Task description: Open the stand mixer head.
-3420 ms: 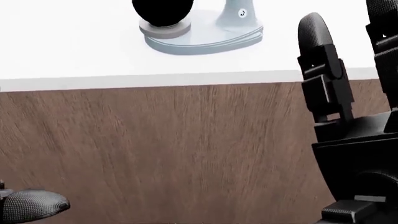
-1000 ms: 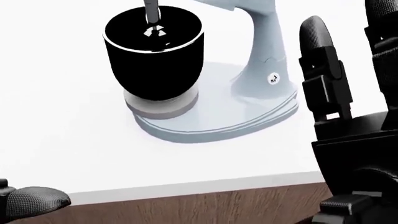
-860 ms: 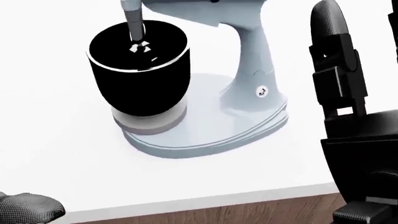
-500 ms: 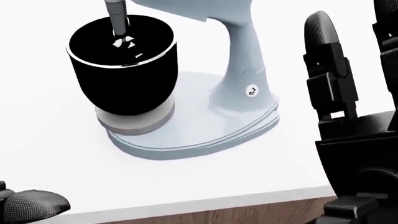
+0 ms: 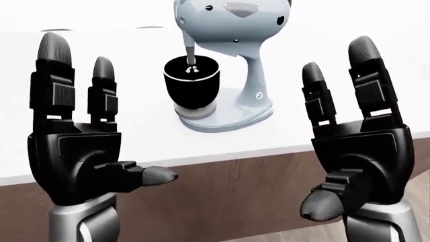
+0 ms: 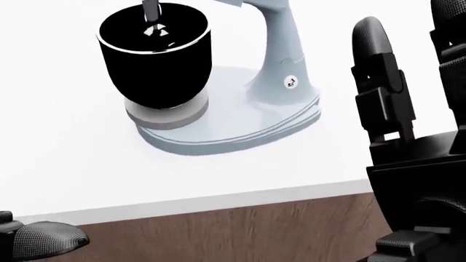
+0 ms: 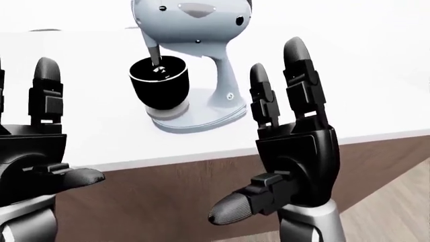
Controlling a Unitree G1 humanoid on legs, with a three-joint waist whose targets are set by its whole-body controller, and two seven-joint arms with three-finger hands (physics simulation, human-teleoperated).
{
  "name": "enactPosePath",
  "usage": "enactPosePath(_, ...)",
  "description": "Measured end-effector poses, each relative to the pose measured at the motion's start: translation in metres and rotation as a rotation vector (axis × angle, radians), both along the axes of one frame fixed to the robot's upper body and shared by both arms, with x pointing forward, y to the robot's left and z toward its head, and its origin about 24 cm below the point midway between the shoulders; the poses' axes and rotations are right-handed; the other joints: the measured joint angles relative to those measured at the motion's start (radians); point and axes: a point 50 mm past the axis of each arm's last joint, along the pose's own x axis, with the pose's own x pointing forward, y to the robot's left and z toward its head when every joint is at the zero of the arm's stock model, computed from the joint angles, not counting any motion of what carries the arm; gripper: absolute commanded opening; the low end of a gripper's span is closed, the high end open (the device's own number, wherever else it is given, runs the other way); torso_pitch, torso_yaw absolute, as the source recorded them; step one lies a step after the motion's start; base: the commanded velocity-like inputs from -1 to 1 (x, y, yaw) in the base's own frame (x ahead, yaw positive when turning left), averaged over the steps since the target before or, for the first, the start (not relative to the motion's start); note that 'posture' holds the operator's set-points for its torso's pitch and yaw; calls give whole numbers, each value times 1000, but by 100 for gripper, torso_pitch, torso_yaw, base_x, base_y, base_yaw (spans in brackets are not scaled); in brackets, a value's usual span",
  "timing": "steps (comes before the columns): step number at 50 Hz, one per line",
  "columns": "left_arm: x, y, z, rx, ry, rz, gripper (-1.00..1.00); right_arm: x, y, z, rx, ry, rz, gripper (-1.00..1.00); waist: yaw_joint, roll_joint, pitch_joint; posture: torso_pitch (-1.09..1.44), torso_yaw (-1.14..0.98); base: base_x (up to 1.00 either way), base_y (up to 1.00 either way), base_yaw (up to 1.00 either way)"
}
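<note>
- I see the mixer (image 5: 225, 65) standing on the white tabletop (image 5: 101, 146), a little right of centre in the left-eye view and well in from the near edge.
- Its pale blue head (image 5: 232, 22) is down over the black bowl (image 5: 192, 83), and the beater shaft (image 5: 190, 53) reaches into the bowl's mouth.
- The bowl sits on a grey ring on the left part of the mixer's base (image 6: 218, 136); the neck (image 6: 280, 60) rises on the right, with a small round knob (image 6: 290, 82) low on it.
- My left robot hand (image 5: 77, 146) is raised on the near side of the tabletop, left of the mixer, released, fingers straight up, thumb pointing right, touching nothing.
- My right robot hand (image 5: 356, 146) is raised to the right of the mixer, also released, fingers spread upward, thumb low and pointing left, apart from the mixer.
- Below the tabletop's edge I see a brown wood-grain panel (image 6: 233, 229).
</note>
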Motion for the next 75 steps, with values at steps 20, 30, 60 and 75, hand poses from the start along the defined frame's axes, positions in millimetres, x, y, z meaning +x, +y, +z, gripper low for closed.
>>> enactPosePath(20,-2,-1,1,2,-6,-5,95,-1,0,0,-4,-3,2,100,-14,20,-156,-24,0,0,0,0)
enactPosePath(30,-2,-1,1,-1,-8,-5,95,-2,1,0,-2,-3,7,100,-11,18,-253,-34,0,0,0,0)
enactPosePath(60,-1,1,0,-17,-12,13,95,28,-1,-25,71,340,92,100,1,12,-326,-41,0,0,0,0)
enactPosePath(75,-1,2,0,-18,-11,14,95,36,-5,-36,63,378,40,100,0,16,-328,-41,0,0,0,0)
